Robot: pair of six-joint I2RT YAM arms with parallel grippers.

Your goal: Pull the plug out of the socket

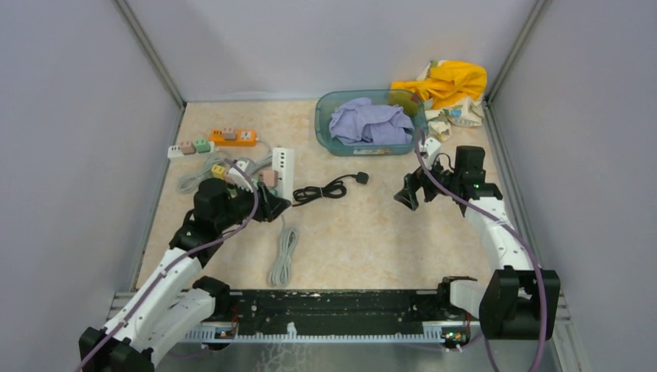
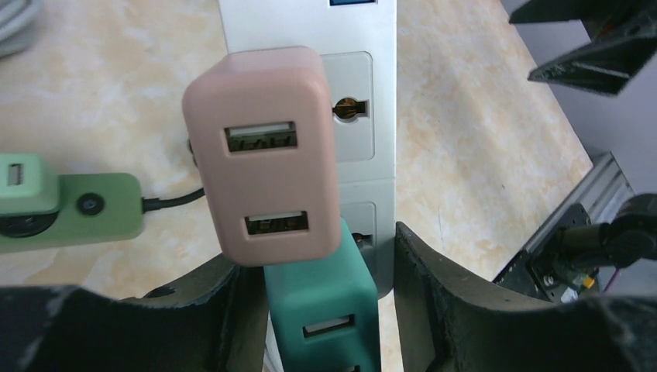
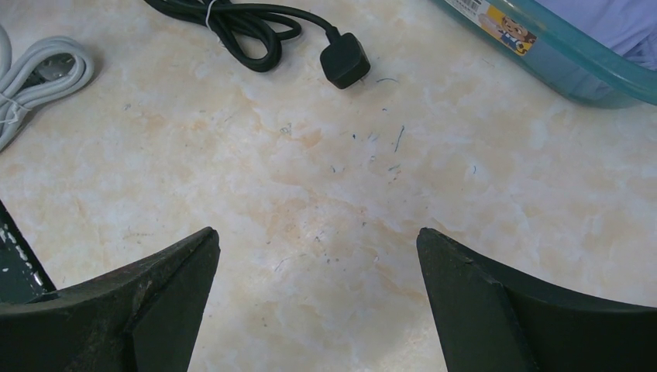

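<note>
The teal USB adapter (image 2: 325, 310) sits plugged into the white power strip (image 2: 380, 31), just below a pink two-port USB adapter (image 2: 263, 155) on the same strip, at the left side of the counter (image 3: 310, 170). The left gripper (image 2: 319, 252) has its jaws partly closed on either side of the teal adapter and the strip. Its left finger sits against the adapter, but I cannot tell whether the grip is tight. A green adapter (image 2: 70, 209) lies left of the strip. The right gripper (image 3: 318, 240) hangs wide open over bare counter, with a black plug (image 3: 345, 60) and its coiled cable beyond and a teal basin (image 3: 558, 46) further right.
</note>
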